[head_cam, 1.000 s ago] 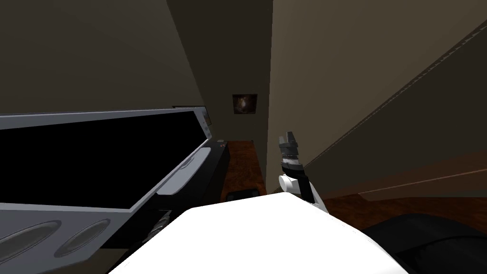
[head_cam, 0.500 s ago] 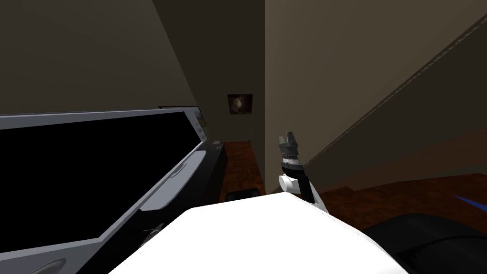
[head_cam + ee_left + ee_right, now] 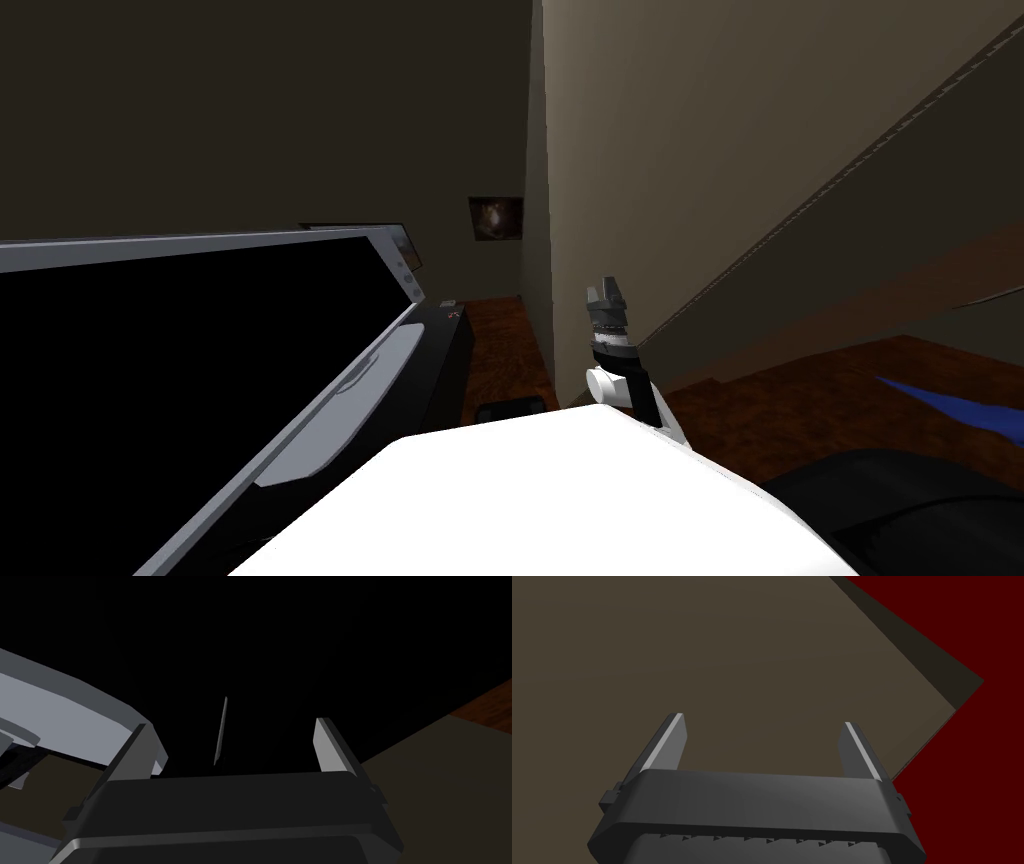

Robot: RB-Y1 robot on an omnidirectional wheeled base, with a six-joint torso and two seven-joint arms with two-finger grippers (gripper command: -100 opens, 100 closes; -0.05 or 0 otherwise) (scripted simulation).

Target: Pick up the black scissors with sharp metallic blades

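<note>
1. Two dull beige walls (image 3: pixel 760 150) meeting in a corner take up most of the scene, above a reddish-brown wooden floor (image 3: pixel 800 410)
2. A wide flat television (image 3: pixel 180 360), grey-framed and black-screened, stands close on the robot's left, on a low black cabinet (image 3: pixel 445 365)
3. The right gripper (image 3: pixel 763 720) is held up facing a wall, its fingers spread apart with nothing between them
4. The left gripper (image 3: pixel 231 723) points into a black area, jaws likewise apart and empty; the television's grey frame sits just beside one finger
5. A narrow blue strip (image 3: pixel 940 408) lies on the floor off to the right, and a small dark framed picture (image 3: pixel 496 218) hangs on the far wall
6. Where the black scissors lie I cannot tell. A thin grey sliver (image 3: pixel 220 731) straight ahead of the left gripper might be a blade seen edge-on, but it is too slight to be sure
7. The worry, to my eye, is that left hand: any swing towards the screen would clip the frame, and closing on a guessed blade could miss or skid off it
</note>
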